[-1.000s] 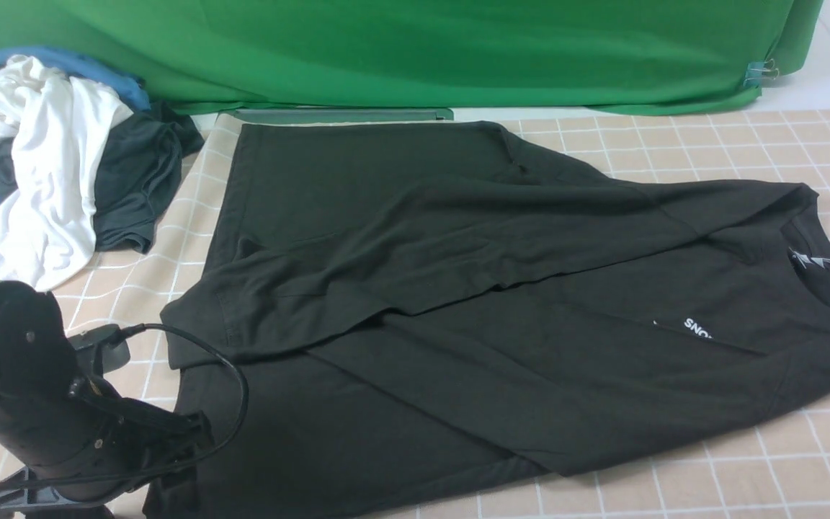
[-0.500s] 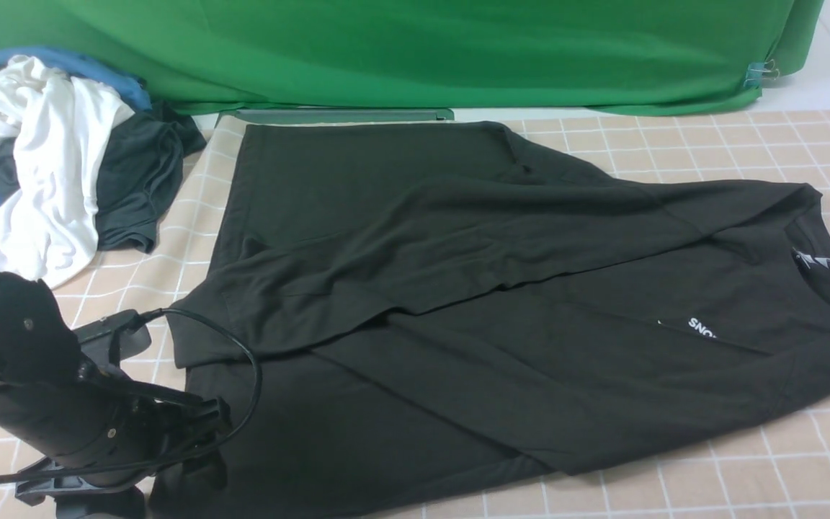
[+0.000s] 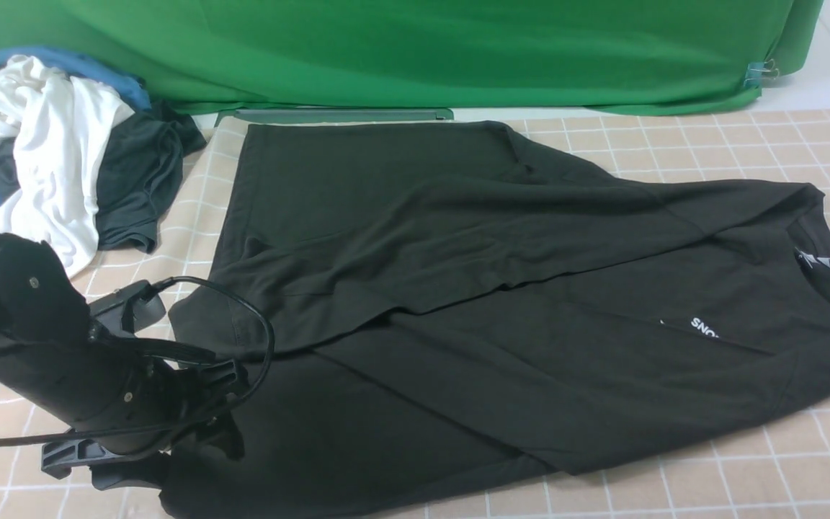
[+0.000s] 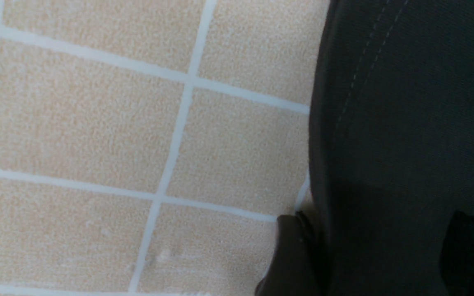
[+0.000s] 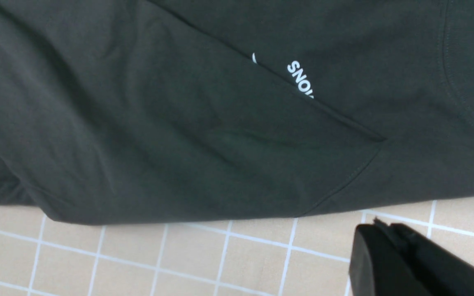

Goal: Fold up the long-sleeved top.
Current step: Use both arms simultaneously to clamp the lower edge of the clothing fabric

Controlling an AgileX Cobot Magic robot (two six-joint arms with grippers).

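The black long-sleeved top (image 3: 458, 360) is spreading, partly folded, across the checked cloth (image 3: 761, 476)'s middle; the left pincer (image 4: 368, 255) is straddling its hem, jaws apart; the right pincer (image 5: 381, 230) is staying clenched near the top's edge.

A hand could come in over the strip of tiled cloth (image 3: 717, 476) nearest the camera, or over the tiled patch beyond the shirt (image 3: 501, 252) on the right, but 1 heap of clothes (image 3: 62, 144) blocks the far left corner and the left gripper (image 3: 202, 447) crowds the near left one.
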